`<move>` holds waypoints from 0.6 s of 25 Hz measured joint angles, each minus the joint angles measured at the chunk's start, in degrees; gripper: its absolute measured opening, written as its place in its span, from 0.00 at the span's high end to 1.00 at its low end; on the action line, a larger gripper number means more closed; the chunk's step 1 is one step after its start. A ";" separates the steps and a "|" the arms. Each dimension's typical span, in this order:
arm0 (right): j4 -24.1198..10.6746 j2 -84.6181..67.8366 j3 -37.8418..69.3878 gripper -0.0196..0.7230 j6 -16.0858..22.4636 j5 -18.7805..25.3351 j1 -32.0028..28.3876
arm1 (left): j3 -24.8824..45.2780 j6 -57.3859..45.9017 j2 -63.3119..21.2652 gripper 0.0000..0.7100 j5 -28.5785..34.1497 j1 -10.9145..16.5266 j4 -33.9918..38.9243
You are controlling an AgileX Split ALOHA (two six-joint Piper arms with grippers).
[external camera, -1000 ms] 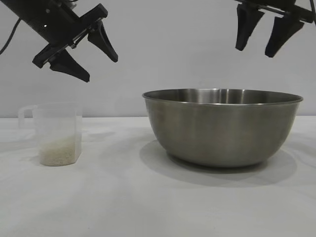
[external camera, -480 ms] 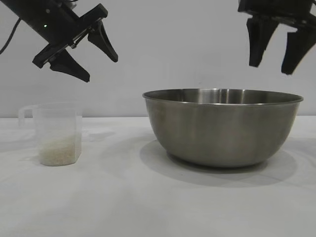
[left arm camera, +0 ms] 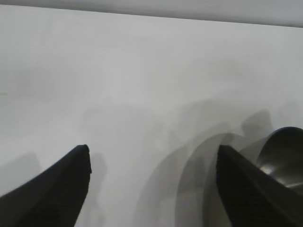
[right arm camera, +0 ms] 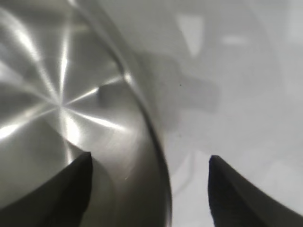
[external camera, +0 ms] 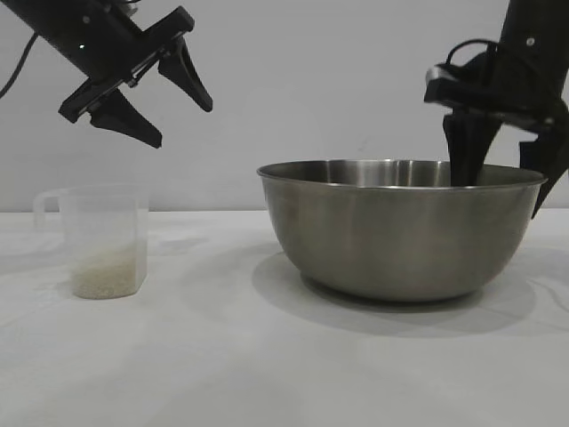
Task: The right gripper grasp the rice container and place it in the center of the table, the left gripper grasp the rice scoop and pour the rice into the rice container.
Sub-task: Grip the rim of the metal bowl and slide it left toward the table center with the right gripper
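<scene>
The rice container (external camera: 400, 231), a wide steel bowl, stands on the white table (external camera: 222, 356) right of centre. My right gripper (external camera: 502, 182) has come down over the bowl's right rim, open, with one finger inside the bowl and one outside. The right wrist view shows the rim (right arm camera: 151, 127) running between the spread fingers of the right gripper (right arm camera: 150, 158). The rice scoop (external camera: 102, 240), a translucent cup with a loop handle, stands at the left with a shallow layer of rice (external camera: 107, 276) in it. My left gripper (external camera: 182, 124) hangs open and tilted, above the scoop and slightly to its right, holding nothing.
The left wrist view shows bare white tabletop (left arm camera: 142, 85) between the fingers of the left gripper (left arm camera: 152, 147) and part of the steel bowl (left arm camera: 284, 156) at the edge. A plain wall stands behind the table.
The right gripper has dropped from high above the bowl down onto its right rim, one finger going inside. The left gripper, scoop and bowl have not moved.
</scene>
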 joint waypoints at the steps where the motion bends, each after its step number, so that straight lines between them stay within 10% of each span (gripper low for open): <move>1: 0.60 0.00 0.00 0.93 -0.03 0.00 0.00 | 0.00 0.00 0.00 0.31 0.00 0.00 0.00; 15: 3.13 0.38 0.00 0.97 -0.15 -1.23 7.16 | 0.00 0.00 0.00 0.31 0.00 0.00 0.00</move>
